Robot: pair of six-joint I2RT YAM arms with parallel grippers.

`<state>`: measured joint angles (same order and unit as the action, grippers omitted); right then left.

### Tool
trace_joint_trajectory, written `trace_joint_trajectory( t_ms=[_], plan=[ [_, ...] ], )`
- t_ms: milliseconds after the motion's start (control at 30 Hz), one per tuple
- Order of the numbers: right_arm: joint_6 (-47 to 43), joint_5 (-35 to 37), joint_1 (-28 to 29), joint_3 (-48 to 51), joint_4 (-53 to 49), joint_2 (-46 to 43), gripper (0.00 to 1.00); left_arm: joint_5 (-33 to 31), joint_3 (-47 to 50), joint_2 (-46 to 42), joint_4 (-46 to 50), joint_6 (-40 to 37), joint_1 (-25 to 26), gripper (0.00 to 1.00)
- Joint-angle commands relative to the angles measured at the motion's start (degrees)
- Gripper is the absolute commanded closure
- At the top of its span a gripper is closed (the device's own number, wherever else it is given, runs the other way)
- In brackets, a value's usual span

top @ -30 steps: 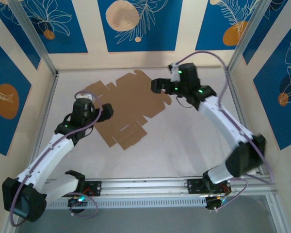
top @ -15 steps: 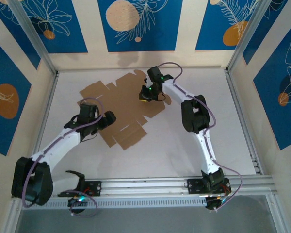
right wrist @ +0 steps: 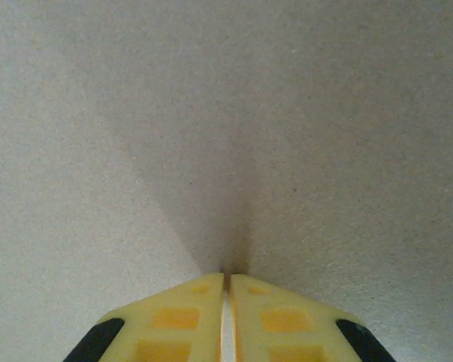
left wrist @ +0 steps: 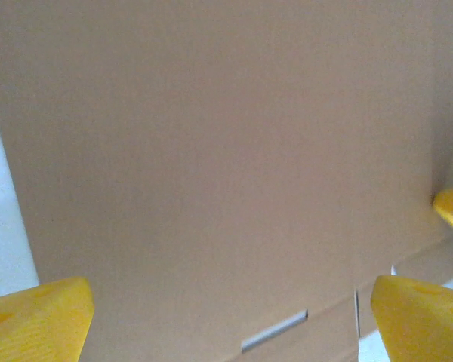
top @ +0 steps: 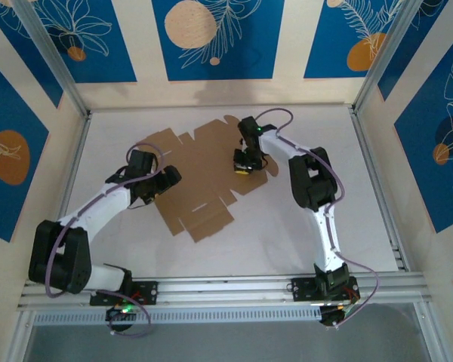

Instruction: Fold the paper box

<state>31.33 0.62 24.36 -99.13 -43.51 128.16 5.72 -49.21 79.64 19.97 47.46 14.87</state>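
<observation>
Clearly, folding had not begun: the paper box lay as a flat sheet at the far left-centre of the table. The left gripper hovered wide open over its left panel. The right gripper, jaws pressed together, touched its right part. Next, I judged, a flap edge needed lifting; bare table lay near and right.

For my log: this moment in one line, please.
paper box flat, unfolded; left tool open over it; right tool shut, tips against it

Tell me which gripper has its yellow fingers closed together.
The right gripper, fingers shut over the flat brown cardboard sheet; the left gripper stands wide open.
</observation>
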Motion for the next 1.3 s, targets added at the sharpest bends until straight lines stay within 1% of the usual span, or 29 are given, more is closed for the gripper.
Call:
trace_joint_trajectory(
  t_ms=[0,33,100,167,200,267,333,400,467,500,567,633,700,733,800,867,900,967,1000,1067,1133,1167,1233,1267],
  plan=[
    [2.66,0.33,-1.19,11.54,1.93,-5.34,0.85,0.21,-2.97,4.24,3.76,-1.21,-1.41,0.06],
    [4.01,-1.25,-1.32,15.18,4.00,-7.57,0.85,1.15,-3.68,5.97,3.75,-1.49,-1.51,0.06],
    [6.16,-4.97,-1.03,22.22,7.83,-11.53,0.80,3.86,-5.65,10.11,3.98,-2.31,-1.56,0.09],
    [6.03,-8.50,0.41,26.54,9.99,-14.97,0.74,6.38,-8.39,14.87,5.75,-3.10,-1.51,0.11],
    [5.50,-8.15,1.17,27.50,10.10,-16.58,0.69,6.94,-9.34,16.67,6.35,-3.34,-1.48,0.12],
    [4.27,-7.18,1.19,29.67,10.97,-21.17,0.51,7.50,-10.82,19.80,6.97,-4.27,-1.34,0.14],
    [3.07,-7.30,-1.08,30.25,11.65,-24.43,0.37,7.82,-12.28,21.97,7.56,-5.26,-1.26,0.15],
    [1.19,-7.22,-4.18,28.34,10.19,-25.15,0.23,7.41,-14.00,23.61,8.77,-6.18,-1.23,0.15],
    [-0.17,-5.25,-7.59,25.48,8.24,-24.52,0.14,6.19,-16.20,24.94,10.66,-7.52,-1.18,0.15],
    [-0.82,-3.83,-8.71,24.02,7.57,-23.94,0.01,5.10,-17.48,25.61,11.82,-8.62,-1.23,0.15],
    [-0.86,-0.74,-11.36,20.60,6.31,-21.72,0.01,1.79,-20.31,27.35,14.83,-10.56,-1.25,0.15],
    [-1.08,-1.60,-12.96,17.90,6.66,-19.54,0.01,-0.65,-23.58,29.71,17.21,-12.90,-1.30,0.15],
    [-2.22,-4.67,-13.20,14.22,5.63,-16.41,0.00,-1.15,-27.03,32.63,18.94,-15.23,-1.29,0.14],
    [-3.60,-8.43,-12.77,11.53,4.70,-14.71,0.01,-0.82,-28.75,34.10,19.28,-16.40,-1.25,0.14],
    [-5.21,-10.11,-10.83,7.94,2.24,-11.64,0.04,-0.12,-31.90,36.83,19.76,-17.78,-1.25,0.14],
    [-5.77,-11.42,-8.54,7.20,1.95,-10.80,0.05,5.63,-33.68,38.36,17.74,-19.21,-1.11,0.15],
    [-5.40,-10.80,-7.96,7.47,2.06,-10.93,0.06,8.32,-34.41,38.72,17.38,-19.28,-1.00,0.15],
    [-4.35,-8.93,-8.41,9.68,3.76,-12.48,0.06,15.80,-33.49,37.73,13.60,-18.94,-0.64,0.16],
    [-3.70,-8.63,-9.34,10.43,4.33,-13.01,0.06,16.69,-33.25,37.11,12.77,-18.56,-0.40,0.16],
    [-2.97,-9.23,-11.63,10.17,3.57,-13.01,0.07,14.38,-33.42,35.74,13.90,-18.27,-0.04,0.15],
    [-3.18,-8.68,-11.49,9.05,0.89,-13.25,0.06,9.67,-33.27,33.66,16.17,-17.38,-0.17,0.14],
    [-2.04,-8.54,-10.78,10.11,0.78,-14.41,0.06,8.14,-32.72,32.36,16.37,-17.06,-0.27,0.14],
    [2.09,-9.01,-9.68,15.30,2.89,-18.76,0.06,7.97,-31.56,30.28,15.81,-16.41,-0.45,0.14],
    [5.56,-11.30,-9.84,19.28,5.12,-21.78,0.07,8.33,-30.70,29.66,15.55,-15.46,-0.38,0.15]
  ],
)
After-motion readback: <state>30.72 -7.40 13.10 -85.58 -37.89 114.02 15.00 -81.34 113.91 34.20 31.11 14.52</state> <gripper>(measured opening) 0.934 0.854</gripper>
